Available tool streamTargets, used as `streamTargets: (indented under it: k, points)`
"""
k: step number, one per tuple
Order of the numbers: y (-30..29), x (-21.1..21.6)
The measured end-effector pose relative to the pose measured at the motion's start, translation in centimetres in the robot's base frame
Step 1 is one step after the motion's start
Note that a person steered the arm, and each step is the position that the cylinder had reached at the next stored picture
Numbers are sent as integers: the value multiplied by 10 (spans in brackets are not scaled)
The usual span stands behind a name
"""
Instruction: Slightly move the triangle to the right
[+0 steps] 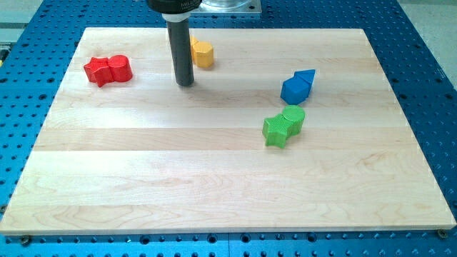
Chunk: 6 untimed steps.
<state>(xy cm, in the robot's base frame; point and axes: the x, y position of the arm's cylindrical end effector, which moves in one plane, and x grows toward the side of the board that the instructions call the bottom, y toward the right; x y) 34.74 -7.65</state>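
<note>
The blue triangle block [307, 76] lies right of the board's centre in the upper half, touching a blue cube-like block [292, 91] at its lower left. My tip [185, 84] rests on the board well to the left of the triangle, at about the same height in the view. A yellow hexagon block [203, 54] sits just up and right of the tip, apart from it; the rod hides part of what looks like a second yellow block behind it.
A green star block [275, 131] and a green cylinder [293, 117] touch each other just below the blue pair. A red star block [98, 71] and a red cylinder [121, 68] sit together at the upper left. The wooden board [214, 193] lies on a blue perforated table.
</note>
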Motion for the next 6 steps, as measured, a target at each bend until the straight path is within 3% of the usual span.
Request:
streamTargets:
  k: [2,3,4,6]
  points:
    - [2,-3]
    - [48,-1]
    - [141,2]
    - [219,-12]
